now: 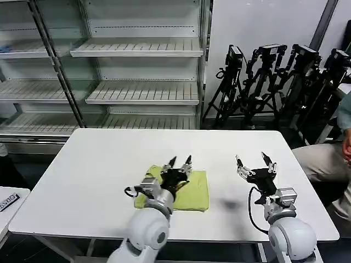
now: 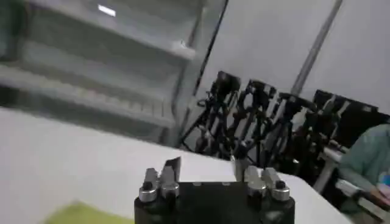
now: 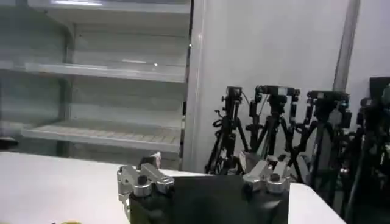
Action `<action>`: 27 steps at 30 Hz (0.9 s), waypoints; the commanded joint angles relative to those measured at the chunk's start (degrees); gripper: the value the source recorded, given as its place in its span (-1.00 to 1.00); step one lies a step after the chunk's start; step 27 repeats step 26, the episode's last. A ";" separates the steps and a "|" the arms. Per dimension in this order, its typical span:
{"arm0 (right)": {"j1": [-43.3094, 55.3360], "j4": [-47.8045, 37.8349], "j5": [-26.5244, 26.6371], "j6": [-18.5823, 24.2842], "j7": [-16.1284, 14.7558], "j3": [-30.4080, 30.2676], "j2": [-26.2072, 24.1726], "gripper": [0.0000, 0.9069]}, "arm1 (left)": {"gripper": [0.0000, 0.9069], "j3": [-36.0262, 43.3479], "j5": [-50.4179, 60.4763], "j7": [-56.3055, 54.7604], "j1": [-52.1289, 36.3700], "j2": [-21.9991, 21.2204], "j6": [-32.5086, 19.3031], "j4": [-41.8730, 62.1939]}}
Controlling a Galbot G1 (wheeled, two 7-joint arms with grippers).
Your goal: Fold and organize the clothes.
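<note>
arms: white rounded shells | grippers: black, silver knuckles | fingers (image 1: 188,160): dark, pointed | cables: black

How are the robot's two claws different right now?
The left gripper hangs over the folded green shirt; the right gripper hangs over bare white table, off to the shirt's side. The right gripper's fingers are spread wider than the left's. Both are open and hold nothing.

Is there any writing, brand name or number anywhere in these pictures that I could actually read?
None can be read for certain.
Dark strip at the head view's left edge, on a side surface: pale characters, too small and tilted to read.
Folded lime-green shirt on the white table: no print or label showing.
Left pincer and right pincer, both open: no markings.
Shelves and tripods: no legible signs.
</note>
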 commanded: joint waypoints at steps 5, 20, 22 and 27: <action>4.05 -5.05 -6.07 1.46 -0.79 -3.70 2.55 1.00 | 1.00 -31.44 16.78 26.30 4.44 19.69 -18.95 9.93; 1.12 -4.81 -12.79 5.77 -0.98 -2.35 3.86 1.00 | 1.00 -27.26 18.83 27.94 4.92 18.19 -20.83 8.08; 0.84 -4.16 -12.90 5.96 -0.72 -2.09 3.99 1.00 | 1.00 -26.99 19.90 28.46 5.59 17.71 -21.43 7.49; 0.85 -4.31 -12.88 6.33 -0.95 -1.80 3.97 1.00 | 1.00 -26.45 20.04 28.66 6.66 17.23 -21.98 6.28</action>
